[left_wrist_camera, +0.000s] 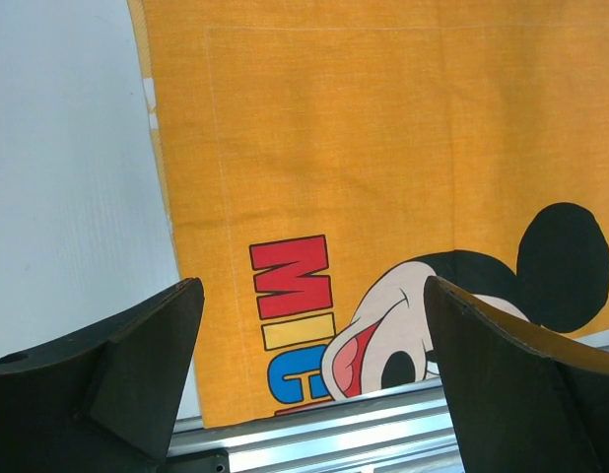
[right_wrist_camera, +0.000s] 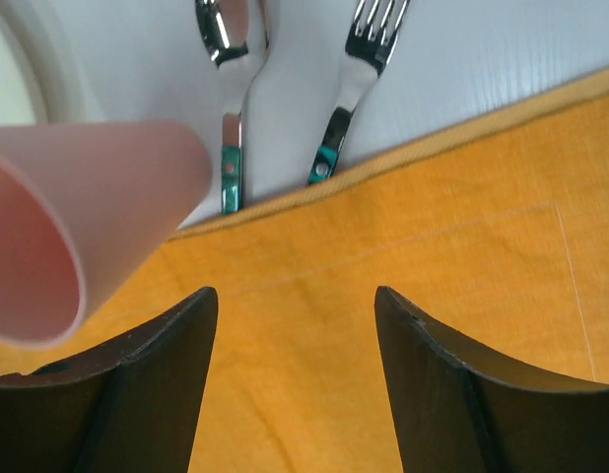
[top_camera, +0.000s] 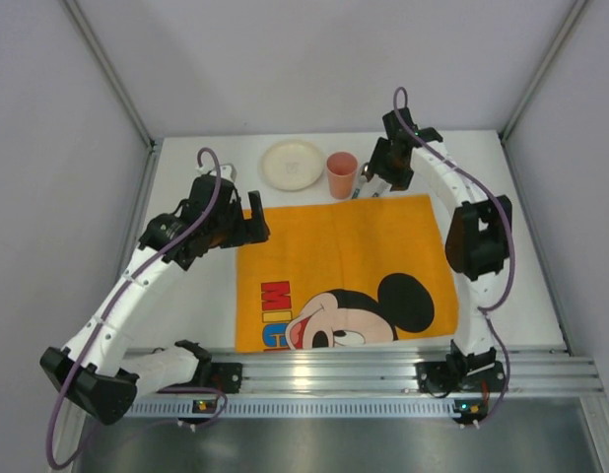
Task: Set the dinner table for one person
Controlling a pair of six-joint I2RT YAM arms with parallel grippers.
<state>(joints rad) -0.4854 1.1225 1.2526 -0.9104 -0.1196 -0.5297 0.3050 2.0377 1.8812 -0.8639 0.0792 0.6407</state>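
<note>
An orange Mickey Mouse cloth mat (top_camera: 344,266) lies spread on the white dinner table (top_camera: 526,296); it also shows in the left wrist view (left_wrist_camera: 383,148) and the right wrist view (right_wrist_camera: 403,296). A cream plate (top_camera: 293,164) and a pink cup (top_camera: 341,174) stand behind the mat's far edge. A spoon (right_wrist_camera: 226,59) and a fork (right_wrist_camera: 359,69) with teal handle ends lie beside the cup (right_wrist_camera: 78,217), handles partly under the mat edge. My left gripper (top_camera: 257,219) is open and empty over the mat's far left corner. My right gripper (top_camera: 375,182) is open and empty above the far edge.
A ribbed aluminium rail (top_camera: 383,370) runs along the table's near edge, also seen in the left wrist view (left_wrist_camera: 314,434). Grey enclosure walls (top_camera: 58,148) stand on the left, back and right. The mat's near edge hangs over the rail.
</note>
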